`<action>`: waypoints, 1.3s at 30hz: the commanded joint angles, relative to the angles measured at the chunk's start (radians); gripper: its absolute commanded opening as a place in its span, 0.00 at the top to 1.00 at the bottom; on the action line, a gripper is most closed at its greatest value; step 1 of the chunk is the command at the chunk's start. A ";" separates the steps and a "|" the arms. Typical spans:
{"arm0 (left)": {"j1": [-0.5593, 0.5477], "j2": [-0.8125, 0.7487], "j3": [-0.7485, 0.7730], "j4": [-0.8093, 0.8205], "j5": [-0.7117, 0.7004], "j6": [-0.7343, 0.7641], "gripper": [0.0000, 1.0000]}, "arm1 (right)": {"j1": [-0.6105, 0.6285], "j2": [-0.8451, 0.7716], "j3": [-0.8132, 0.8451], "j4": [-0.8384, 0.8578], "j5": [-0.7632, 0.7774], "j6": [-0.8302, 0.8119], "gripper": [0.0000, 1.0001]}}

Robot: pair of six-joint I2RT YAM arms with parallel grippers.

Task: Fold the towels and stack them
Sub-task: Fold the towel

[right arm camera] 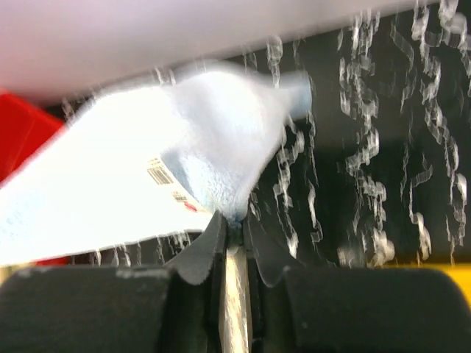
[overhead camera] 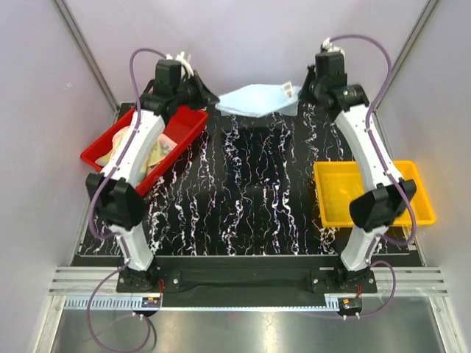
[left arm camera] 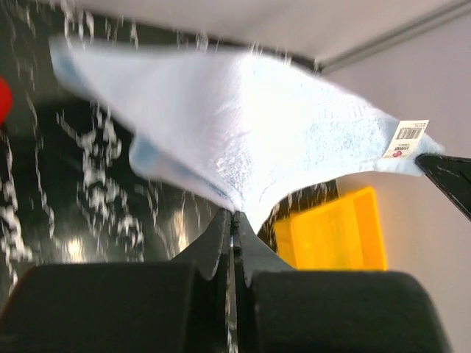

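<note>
Far left: red tray [overhead camera: 94, 156] sits at an angle on the left side of the worktop [overhead camera: 243, 198], which is black with white marbling. In the tray lie crumpled towels [overhead camera: 157, 156], pale yellow and pink, partly hidden under the left arm that reaches over them.

Left end effector [left arm camera: 232, 219]: at the far edge of the worktop, just past the tray's far corner. The jaws are clenched tight on one corner of a pale blue towel [overhead camera: 256, 100]. The wrist view shows cloth fanning out straight from the pinched tips.

Centre, far edge: the pale blue towel is stretched between the two end effectors and spread roughly flat. One layer is doubled under along the near side. The slack middle hangs clear of the worktop. There is a dark shadow on the surface just below it. The rest of the worktop's centre shows only the marbled pattern.

A small white barcode tag [overhead camera: 287, 89] sits at the towel's right end, just beside the right grip.

Right end effector [right arm camera: 234, 225]: nearly closed, grasping the opposite corner of the same towel. A bunch of blue cloth is nipped between the tips.

Right side: yellow tray [overhead camera: 335, 197], near the right arm's elbow and well apart from the towel.
</note>
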 commanded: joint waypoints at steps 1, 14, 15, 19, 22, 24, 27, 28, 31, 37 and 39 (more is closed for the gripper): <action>-0.005 -0.136 -0.253 0.112 0.073 0.004 1.00 | 0.007 -0.171 -0.324 0.023 -0.064 -0.007 1.00; -0.048 -0.381 -1.056 0.180 0.083 0.094 1.00 | 0.089 -0.426 -1.189 0.170 -0.239 0.111 1.00; -0.054 -0.394 -1.087 0.174 0.083 0.099 1.00 | 0.101 -0.434 -1.215 0.165 -0.245 0.125 1.00; -0.087 -0.464 -1.219 0.143 0.052 0.108 1.00 | 0.150 -0.460 -1.324 0.122 -0.270 0.177 1.00; -0.108 -0.493 -1.295 0.126 0.029 0.093 1.00 | 0.161 -0.484 -1.379 0.114 -0.258 0.217 0.92; -0.120 -0.521 -1.325 0.107 0.006 0.076 0.88 | 0.161 -0.501 -1.398 0.110 -0.267 0.236 0.76; -0.137 -0.555 -1.316 0.033 -0.058 0.067 0.64 | 0.162 -0.544 -1.401 0.067 -0.262 0.250 0.68; -0.137 -0.565 -1.284 -0.007 -0.097 0.070 0.64 | 0.162 -0.563 -1.381 0.051 -0.252 0.243 0.67; -0.130 -0.567 -1.150 -0.051 -0.156 0.101 0.55 | 0.162 -0.572 -1.290 -0.027 -0.149 0.220 0.60; -0.110 -0.294 -0.786 -0.021 -0.161 0.266 0.55 | 0.115 -0.419 -1.006 0.068 -0.150 -0.038 0.57; -0.082 -0.207 -0.617 -0.031 -0.148 0.330 0.55 | 0.083 -0.314 -0.887 0.114 -0.201 -0.175 0.59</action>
